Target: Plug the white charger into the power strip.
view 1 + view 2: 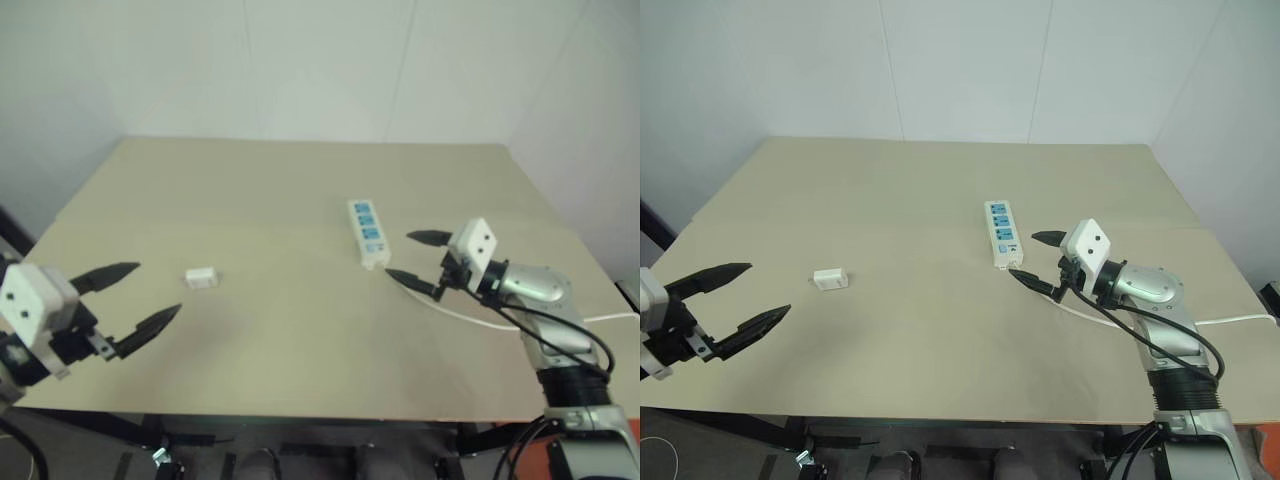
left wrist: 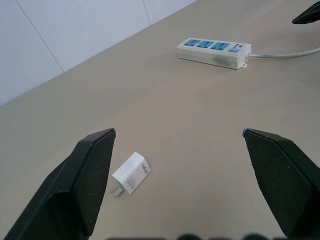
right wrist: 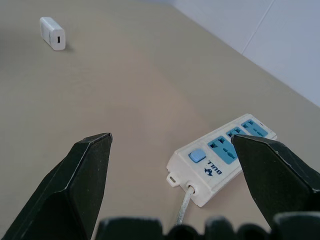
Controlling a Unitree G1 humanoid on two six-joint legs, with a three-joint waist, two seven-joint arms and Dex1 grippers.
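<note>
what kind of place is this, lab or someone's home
Most likely a robot test lab, not a home: a bare tan table against plain white walls, set with just a power strip and a white charger.

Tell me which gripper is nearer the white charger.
Left. The left gripper is open just short of the white charger; the right gripper is across the table by the power strip.

Bare table (image 1: 920,330) surrounds the white charger (image 1: 829,278), well apart from the power strip (image 1: 1004,233) and its cord (image 1: 1140,322).
</note>
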